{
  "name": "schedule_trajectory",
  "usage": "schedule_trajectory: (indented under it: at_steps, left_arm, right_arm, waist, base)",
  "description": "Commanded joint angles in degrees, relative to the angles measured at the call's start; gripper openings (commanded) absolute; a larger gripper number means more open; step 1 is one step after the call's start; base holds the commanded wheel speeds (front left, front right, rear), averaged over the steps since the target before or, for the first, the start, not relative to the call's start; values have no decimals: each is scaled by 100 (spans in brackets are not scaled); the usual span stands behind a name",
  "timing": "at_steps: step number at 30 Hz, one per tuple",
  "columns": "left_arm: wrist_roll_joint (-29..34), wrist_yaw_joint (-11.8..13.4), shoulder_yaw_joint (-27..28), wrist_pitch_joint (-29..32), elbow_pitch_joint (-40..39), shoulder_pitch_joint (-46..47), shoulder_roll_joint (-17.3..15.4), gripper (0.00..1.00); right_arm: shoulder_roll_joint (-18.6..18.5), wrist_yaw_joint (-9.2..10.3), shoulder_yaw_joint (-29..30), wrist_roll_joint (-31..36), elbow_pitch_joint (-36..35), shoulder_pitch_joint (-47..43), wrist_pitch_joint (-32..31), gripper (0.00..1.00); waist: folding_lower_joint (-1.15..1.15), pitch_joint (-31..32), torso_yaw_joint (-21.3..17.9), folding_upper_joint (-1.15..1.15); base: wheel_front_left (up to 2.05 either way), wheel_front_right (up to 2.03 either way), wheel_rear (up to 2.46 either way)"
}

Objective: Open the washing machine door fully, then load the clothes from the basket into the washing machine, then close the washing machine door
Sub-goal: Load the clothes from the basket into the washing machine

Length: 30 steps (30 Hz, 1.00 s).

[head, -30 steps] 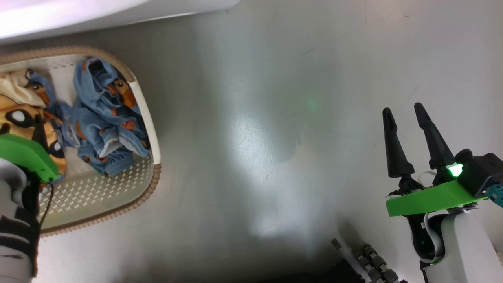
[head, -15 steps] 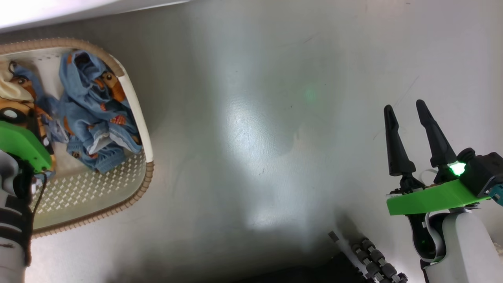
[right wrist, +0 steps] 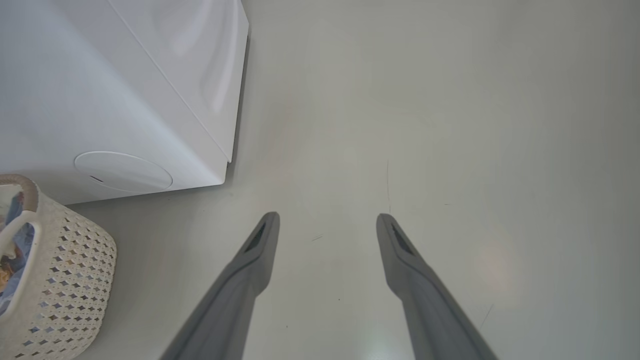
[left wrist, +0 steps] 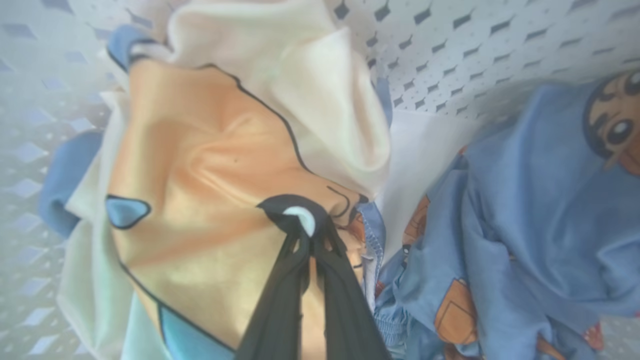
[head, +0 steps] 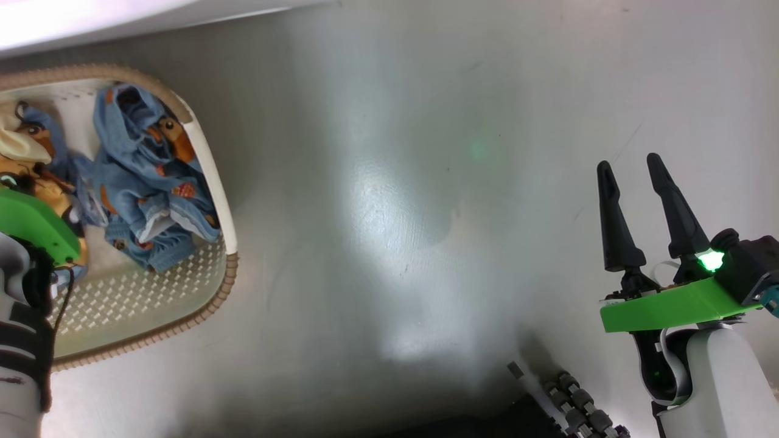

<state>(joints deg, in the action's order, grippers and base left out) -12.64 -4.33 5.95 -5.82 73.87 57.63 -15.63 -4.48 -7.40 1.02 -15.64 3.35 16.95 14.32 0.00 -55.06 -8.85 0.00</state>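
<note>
**Inspector:** Largest item first. The surface?

**Assistant:** Pale grey glossy floor (head: 426,213), with a patch of glare at its middle and faint scuffs.

**Inspector:** The appliance?

**Assistant:** Big white washing machine (right wrist: 100,75). The right wrist view shows its lower corner standing on the floor, with a flat round white cover on the lower panel. In the head view its white edge runs along the top left.

**Inspector:** The container?

**Assistant:** Small cream perforated plastic basket (head: 182,292) with a brown woven-look rim. It sits on the floor near the washing machine, at the left of the head view.

**Inspector:** Contents?

**Assistant:** The clothes (head: 97,188) lie inside it, two pieces touching. The light blue garment (head: 137,176) with orange cartoon prints is crumpled against the basket's right wall in the head view. The orange, cream and blue garment (left wrist: 200,165) with black outlines lies to its left.

**Inspector:** The grippers?

**Assistant:** The left gripper (left wrist: 309,242) is down in the basket. Its two dark fingers are pressed together on a puckered fold of the orange garment, at a black dot. The right gripper (head: 628,164) hangs over bare floor, well apart from the basket, with its fingers spread apart.
</note>
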Motion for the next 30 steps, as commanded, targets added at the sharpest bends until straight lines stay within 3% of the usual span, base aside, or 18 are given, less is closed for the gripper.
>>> schedule_trajectory:
  at_steps: [1,16,30]
  left_arm:
    - [-80,-31,69,-252,-33,-338,-243,0]
    - [-224,-289,-128,-906,-417,-1018,34,0]
    - [-363,-313,225,-917,-2682,-2767,446,0]
  right_arm:
    - [11,-9,-63,42,-99,-239,68,100]
    - [-116,-9,-71,43,137,-129,68,100]
    - [-294,-9,-160,-78,460,-194,68,100]
  waist:
    - [0,106,29,0]
    - [0,957,320,0]
    - [0,2161,573,0]
  base:
    - [0,0,0]
    - [0,0,0]
    - [0,0,0]
